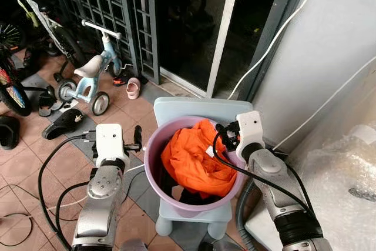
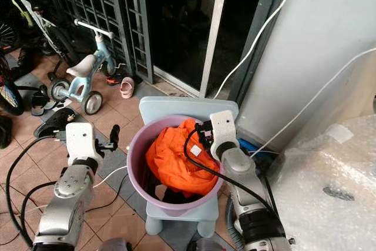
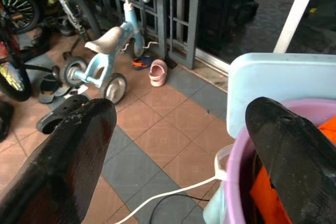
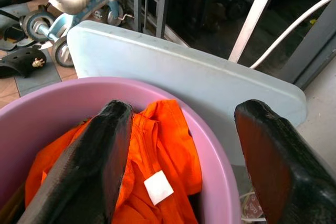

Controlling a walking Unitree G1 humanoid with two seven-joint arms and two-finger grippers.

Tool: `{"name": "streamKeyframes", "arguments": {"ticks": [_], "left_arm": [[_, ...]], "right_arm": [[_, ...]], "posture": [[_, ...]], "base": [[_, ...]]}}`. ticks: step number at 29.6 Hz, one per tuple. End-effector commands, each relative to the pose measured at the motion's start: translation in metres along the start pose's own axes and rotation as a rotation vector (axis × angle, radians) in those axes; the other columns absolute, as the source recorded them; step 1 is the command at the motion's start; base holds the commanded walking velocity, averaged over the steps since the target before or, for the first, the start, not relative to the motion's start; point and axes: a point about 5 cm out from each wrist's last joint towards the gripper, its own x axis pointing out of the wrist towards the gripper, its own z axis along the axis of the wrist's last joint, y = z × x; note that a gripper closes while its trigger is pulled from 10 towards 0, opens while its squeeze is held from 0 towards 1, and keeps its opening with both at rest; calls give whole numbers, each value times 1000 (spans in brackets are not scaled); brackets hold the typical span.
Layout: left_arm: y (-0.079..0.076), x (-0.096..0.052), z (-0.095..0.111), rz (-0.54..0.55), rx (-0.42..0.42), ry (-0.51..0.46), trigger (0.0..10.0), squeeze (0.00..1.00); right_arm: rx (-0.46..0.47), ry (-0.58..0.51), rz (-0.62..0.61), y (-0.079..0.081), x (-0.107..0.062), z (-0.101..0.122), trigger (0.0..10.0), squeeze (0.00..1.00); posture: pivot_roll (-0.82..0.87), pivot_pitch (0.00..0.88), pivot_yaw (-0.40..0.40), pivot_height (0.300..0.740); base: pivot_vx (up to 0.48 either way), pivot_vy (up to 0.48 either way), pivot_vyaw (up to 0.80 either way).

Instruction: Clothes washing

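Observation:
A lilac basin [image 1: 149, 148] stands on a pale blue plastic stool [image 1: 176, 107]. An orange garment [image 1: 194, 160] is heaped inside it, over something dark. My left gripper [image 1: 137, 140] is open at the basin's left rim; in the left wrist view one finger [image 3: 68, 161] is over the tiled floor and the other over the rim [image 3: 233, 182]. My right gripper [image 1: 226, 133] is open at the right rim, astride it: one finger [image 4: 89, 166] is above the orange garment [image 4: 163, 145] and the other outside, over the stool [image 4: 173, 77]. Neither holds anything.
A child's balance bike [image 1: 94, 69], bicycles, a pink shoe [image 1: 133, 88] and black sandals [image 1: 64, 123] lie on the tiled floor to the left. A metal grille and a sliding door stand behind. A bubble-wrapped object [image 1: 346, 186] is at the right. Cables trail on the floor.

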Motion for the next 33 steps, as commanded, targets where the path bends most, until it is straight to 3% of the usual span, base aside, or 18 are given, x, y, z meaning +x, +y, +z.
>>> {"name": "streamKeyframes", "arguments": {"ticks": [1, 4, 9, 13, 15, 21, 22, 23, 24, 33], "left_arm": [[6, -5, -1, 19, 8, 14, 10000, 0], [12, -12, -5, 24, 19, 33, 10000, 0], [36, -41, -13, 66, 69, 90, 10000, 0], [43, -54, -15, 73, 78, 120, 10000, 0], [47, -60, -17, 56, 134, 138, 10000, 0], [51, -72, -20, 41, 166, 185, 10000, 0], [53, -76, -21, 44, 171, 195, 10000, 0], [53, -76, -21, 44, 171, 195, 10000, 0], [54, -81, -21, 53, 175, 208, 10000, 0], [55, -105, -23, 79, 168, 259, 10000, 0]], "right_arm": [[2, 27, -11, -2, 1, -2, 10000, 0], [14, 60, -23, -2, 2, -7, 10000, 0], [31, 116, 1, 10, 3, -15, 10000, 0], [38, 151, 22, 18, 1, -22, 10000, 0], [56, 223, 47, 25, 3, -33, 10000, 0], [28, 317, 76, 29, 6, -48, 10000, 0], [21, 334, 79, 29, 7, -51, 10000, 412], [21, 334, 79, 29, 7, -51, 10000, 412], [29, 348, 99, 32, 7, -53, 10000, 1000], [-11, 375, 137, 42, 6, -63, 10000, 1000]], "posture": [[66, 18, -32, 740], [76, 32, -30, 740], [103, 117, -21, 740], [119, 153, -25, 740], [130, 173, -29, 740], [147, 217, -46, 740], [150, 231, -54, 740], [150, 231, -54, 740], [154, 245, -65, 740], [168, 302, -103, 740]], "base": [[0, 0, 0], [0, 0, 0], [0, 0, 0], [0, 0, 0], [0, 0, 0], [0, 0, 0], [0, 0, 0], [0, 0, 0], [0, 0, 0], [0, 0, 0]]}}
